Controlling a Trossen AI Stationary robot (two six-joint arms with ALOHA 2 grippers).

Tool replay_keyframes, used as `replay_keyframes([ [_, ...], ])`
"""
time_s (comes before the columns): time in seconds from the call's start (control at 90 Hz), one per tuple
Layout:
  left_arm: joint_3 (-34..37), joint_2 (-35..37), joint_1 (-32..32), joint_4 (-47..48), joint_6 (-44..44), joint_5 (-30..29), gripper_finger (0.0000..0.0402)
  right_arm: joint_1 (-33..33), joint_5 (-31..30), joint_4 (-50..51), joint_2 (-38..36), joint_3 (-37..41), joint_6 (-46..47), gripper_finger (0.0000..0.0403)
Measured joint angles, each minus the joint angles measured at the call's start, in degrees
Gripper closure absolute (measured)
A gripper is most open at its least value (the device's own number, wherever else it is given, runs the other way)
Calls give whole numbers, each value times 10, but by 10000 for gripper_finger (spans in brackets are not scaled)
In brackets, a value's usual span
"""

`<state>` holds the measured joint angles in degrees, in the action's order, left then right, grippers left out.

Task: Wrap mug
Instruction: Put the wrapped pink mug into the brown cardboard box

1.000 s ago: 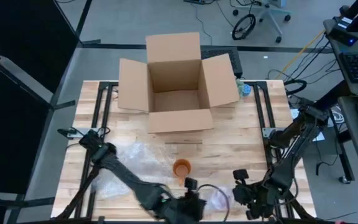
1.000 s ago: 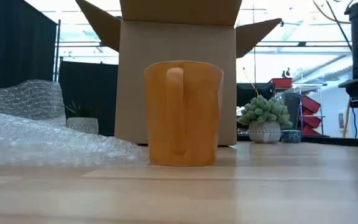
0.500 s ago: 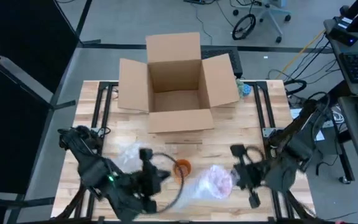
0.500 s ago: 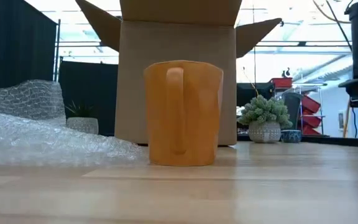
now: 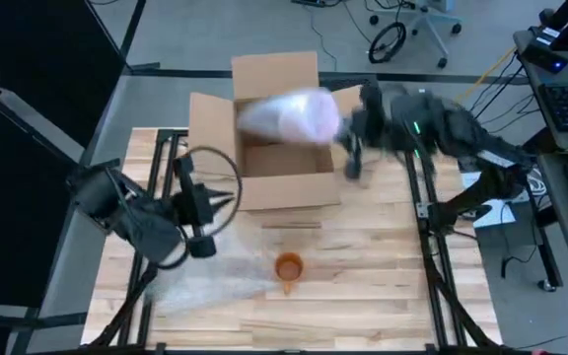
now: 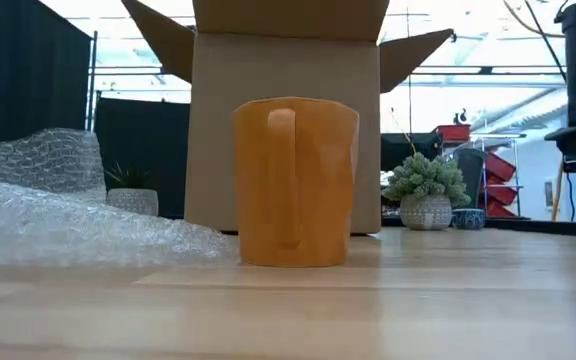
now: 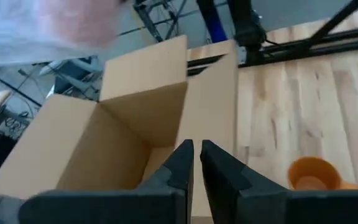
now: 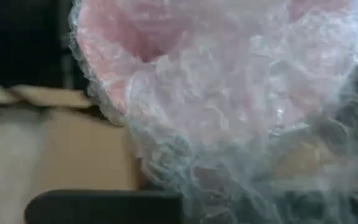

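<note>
Bubble-wrapped pink bundle [image 5: 289,115] clamped in right hand [image 5: 348,148]; left hand [image 7: 194,163] together.

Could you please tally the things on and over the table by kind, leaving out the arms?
Cardboard box: 1
Orange mug: 1
Bubble-wrapped bundle, carried above the box: 1
Loose bubble wrap sheet: 1
Potted plants: 2
Total: 6

Left pincer [image 7: 195,163] nearly closed (thin gap); open cardboard box [image 7: 129,130], orange mug [image 7: 312,173] beyond.
</note>
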<state>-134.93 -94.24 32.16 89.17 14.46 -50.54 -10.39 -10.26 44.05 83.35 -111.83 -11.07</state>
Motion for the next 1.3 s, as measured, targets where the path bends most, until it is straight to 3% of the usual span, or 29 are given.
replay_keyframes([
  [0.144, 4, -2, -7, 0, 2, 1, 382, -100, 97, -15, 62, 0, 13, 387],
  [0.322, 32, -4, -7, 2, 32, 8, 382, -145, 133, 17, 162, 0, 9, 387],
  [0.622, 61, -5, -3, 8, 61, 9, 382, -146, 136, 114, 282, 1, -11, 387],
  [0.967, 61, -5, -2, 8, 57, 9, 382, -146, 136, 120, 393, 1, 10, 386],
  [1.3, 61, -5, -2, 8, 57, 9, 382, -146, 151, 119, 453, 0, 44, 344],
])
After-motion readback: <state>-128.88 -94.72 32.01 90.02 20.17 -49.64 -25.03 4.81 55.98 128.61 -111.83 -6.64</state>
